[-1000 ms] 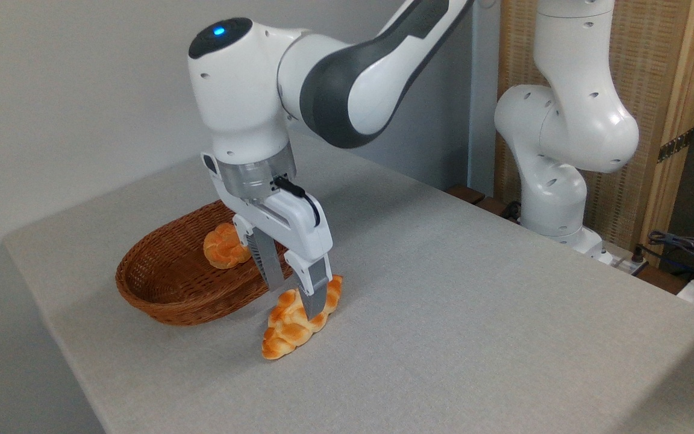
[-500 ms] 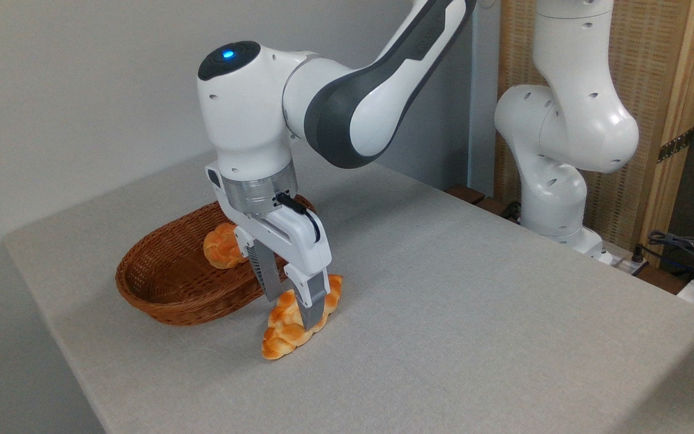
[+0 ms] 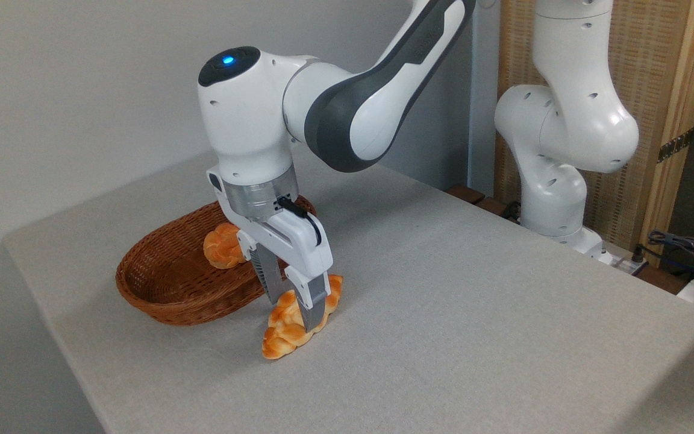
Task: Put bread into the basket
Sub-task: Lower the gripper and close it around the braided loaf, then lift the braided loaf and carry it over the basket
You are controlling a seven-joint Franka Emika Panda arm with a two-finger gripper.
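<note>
A plaited golden-orange bread [image 3: 282, 337] lies on the grey table just right of the basket's front rim. My gripper [image 3: 294, 312] has come down over its middle. One grey finger [image 3: 273, 280] stands on the loaf's far side and the other on its near side. The jaws are open around the loaf, which still rests on the table. The reddish-brown wicker basket [image 3: 166, 304] sits at the left, with a second plaited bread [image 3: 219, 246] lying inside it at the back, partly hidden by my wrist.
The table's left edge runs to the left of the basket. My arm's white base [image 3: 555, 199] stands at the table's far right edge. Cables [image 3: 684, 244] lie beyond it. A wall backs the table on the left.
My gripper has dropped lower over the loaf, and its fingers now straddle the loaf more deeply. The loaf and the basket have not moved.
</note>
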